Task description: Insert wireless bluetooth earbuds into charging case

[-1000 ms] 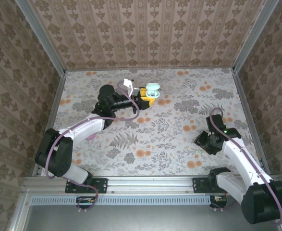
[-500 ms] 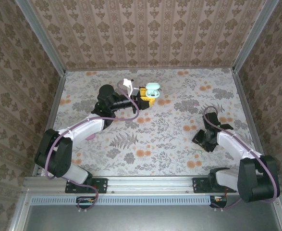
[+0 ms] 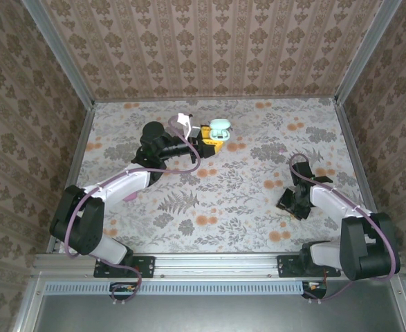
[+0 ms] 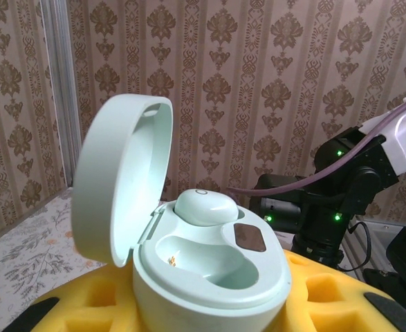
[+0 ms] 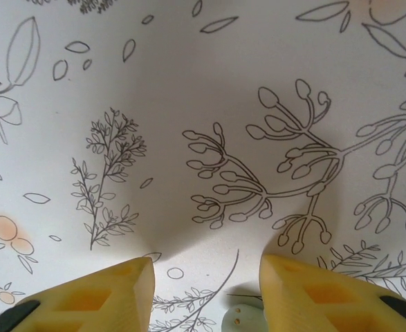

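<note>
Currently, a mint-green, rounded plastic charging case (image 4: 209, 270) is sitting clenched in the left gripper (image 3: 206, 136), whose yellow fingers (image 4: 327, 290) are pressing against both sides of the case's base. The grip appears to be keeping the case steady and upright so that something can be dropped in from above. The case's hinged lid (image 4: 120, 173) is standing open, tipped back on the left of the case, leaving the inside exposed.

Inside the case, one pale mint earbud (image 4: 203, 206) is resting in the far well, while the near well (image 4: 203, 259) is lying empty, small gold contacts showing at its bottom.

Well apart from the case, to its right and nearer the arm bases, the right gripper (image 5: 204, 270) is pointing straight down at the floral-patterned surface (image 5: 189, 90). Its fingers are standing apart and released, gripping nothing. A second pale mint earbud (image 5: 241, 318) is lying on the surface between them, just beside the right-hand finger, likely lined up for a pick before the trip to the case.

Counting: one case, two wells, two earbuds, one seated and one loose, and two grippers.
</note>
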`<act>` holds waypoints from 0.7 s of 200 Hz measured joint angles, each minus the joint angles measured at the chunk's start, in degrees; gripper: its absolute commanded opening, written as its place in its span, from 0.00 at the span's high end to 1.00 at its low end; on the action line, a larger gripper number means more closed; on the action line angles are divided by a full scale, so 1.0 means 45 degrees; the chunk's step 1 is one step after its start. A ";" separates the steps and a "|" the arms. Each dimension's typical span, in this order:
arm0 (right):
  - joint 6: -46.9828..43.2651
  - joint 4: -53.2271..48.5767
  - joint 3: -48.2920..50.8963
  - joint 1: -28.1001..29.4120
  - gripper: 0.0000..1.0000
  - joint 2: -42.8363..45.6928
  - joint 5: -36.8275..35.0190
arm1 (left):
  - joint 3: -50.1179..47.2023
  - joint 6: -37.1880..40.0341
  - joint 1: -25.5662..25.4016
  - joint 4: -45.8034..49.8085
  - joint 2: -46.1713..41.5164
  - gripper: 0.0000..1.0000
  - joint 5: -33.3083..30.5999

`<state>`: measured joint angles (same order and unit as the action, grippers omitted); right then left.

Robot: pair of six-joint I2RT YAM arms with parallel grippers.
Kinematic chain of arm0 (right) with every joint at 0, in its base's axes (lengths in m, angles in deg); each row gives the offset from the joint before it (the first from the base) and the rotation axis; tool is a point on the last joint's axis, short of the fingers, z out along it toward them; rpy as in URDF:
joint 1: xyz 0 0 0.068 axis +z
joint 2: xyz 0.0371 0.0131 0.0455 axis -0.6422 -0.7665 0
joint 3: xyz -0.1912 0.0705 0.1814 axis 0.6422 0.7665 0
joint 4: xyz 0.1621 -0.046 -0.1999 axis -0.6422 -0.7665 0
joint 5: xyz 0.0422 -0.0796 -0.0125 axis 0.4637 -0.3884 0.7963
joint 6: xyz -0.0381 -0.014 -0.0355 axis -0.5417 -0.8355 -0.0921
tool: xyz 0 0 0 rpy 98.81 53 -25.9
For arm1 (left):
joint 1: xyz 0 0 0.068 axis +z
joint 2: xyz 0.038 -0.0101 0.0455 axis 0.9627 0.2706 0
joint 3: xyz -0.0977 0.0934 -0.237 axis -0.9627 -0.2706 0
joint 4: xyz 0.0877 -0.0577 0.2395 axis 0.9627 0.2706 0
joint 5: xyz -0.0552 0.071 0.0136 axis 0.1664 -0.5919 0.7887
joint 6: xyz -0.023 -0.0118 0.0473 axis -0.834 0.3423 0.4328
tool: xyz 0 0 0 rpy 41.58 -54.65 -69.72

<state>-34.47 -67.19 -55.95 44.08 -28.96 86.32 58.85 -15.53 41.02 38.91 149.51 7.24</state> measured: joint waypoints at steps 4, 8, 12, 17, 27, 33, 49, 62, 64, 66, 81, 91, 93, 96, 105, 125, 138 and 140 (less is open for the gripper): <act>0.0010 -0.0029 0.0000 0.0000 0.54 0.0000 0.0005 | 0.0000 0.0000 0.0000 0.0000 0.0000 0.69 0.0000; 0.0019 -0.0053 0.0000 0.0000 0.54 0.0000 0.0005 | 0.0000 0.0000 0.0000 0.0000 0.0000 0.69 0.0000; 0.0024 -0.0097 0.0000 0.0000 0.54 0.0000 0.0005 | 0.0000 0.0000 0.0000 0.0000 0.0000 0.69 0.0000; 0.0029 -0.0155 0.0000 0.0000 0.54 0.0000 0.0005 | 0.0000 0.0000 0.0000 0.0000 0.0000 0.69 0.0000; 0.0049 -0.0267 0.0000 0.0034 0.54 0.0010 0.0005 | 0.0000 0.0000 0.0000 0.0000 0.0000 0.69 0.0000; 0.0078 -0.0316 0.0000 0.0078 0.54 0.0015 0.0005 | 0.0000 0.0000 0.0000 0.0000 0.0000 0.69 0.0000; 0.0194 -0.0578 0.0000 0.0301 0.54 0.0097 0.0005 | 0.0000 0.0000 0.0000 0.0000 0.0000 0.69 0.0000; 0.0325 -0.0835 0.0000 0.0495 0.54 0.0185 -0.0005 | 0.0000 0.0000 0.0000 0.0000 0.0000 0.69 0.0000; 0.0345 -0.0889 0.0000 0.0544 0.54 0.0204 -0.0005 | 0.0000 0.0000 0.0000 0.0000 0.0000 0.69 0.0000; 0.0364 -0.0928 0.0000 0.0568 0.54 0.0223 -0.0005 | 0.0000 0.0000 0.0000 0.0000 0.0000 0.69 0.0000; 0.0418 -0.1141 0.0000 0.0729 0.55 0.0287 -0.0049 | 0.0000 0.0000 0.0000 -0.0005 0.0000 0.70 0.0000; 0.0457 -0.1248 -0.0005 0.0806 0.56 0.0301 -0.0092 | 0.0000 0.0000 0.0000 -0.0010 0.0000 0.70 0.0010; 0.0461 -0.1273 -0.0005 0.0816 0.57 0.0301 -0.0097 | 0.0000 0.0000 0.0000 -0.0010 0.0000 0.70 0.0010; 0.0457 -0.1287 -0.0005 0.0821 0.57 0.0306 -0.0097 | 0.0000 0.0000 0.0000 -0.0015 0.0000 0.70 0.0005; 0.0457 -0.1297 -0.0005 0.0865 0.58 0.0301 -0.0112 | 0.0000 0.0000 0.0000 -0.0029 0.0000 0.70 0.0019; 0.0461 -0.1379 -0.0053 0.0899 0.61 0.0209 -0.0335 | 0.0000 0.0000 0.0015 -0.0039 0.0000 0.70 0.0039; 0.0461 -0.1399 -0.0102 0.0899 0.62 0.0097 -0.0437 | 0.0000 0.0000 0.0029 -0.0034 0.0000 0.70 0.0039; 0.0466 -0.1399 -0.0107 0.0899 0.62 0.0078 -0.0452 | 0.0000 0.0000 0.0034 -0.0039 0.0000 0.69 0.0039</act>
<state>-32.38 -73.48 -56.43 48.12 -28.61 84.29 58.85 -15.53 41.18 38.74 149.51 7.41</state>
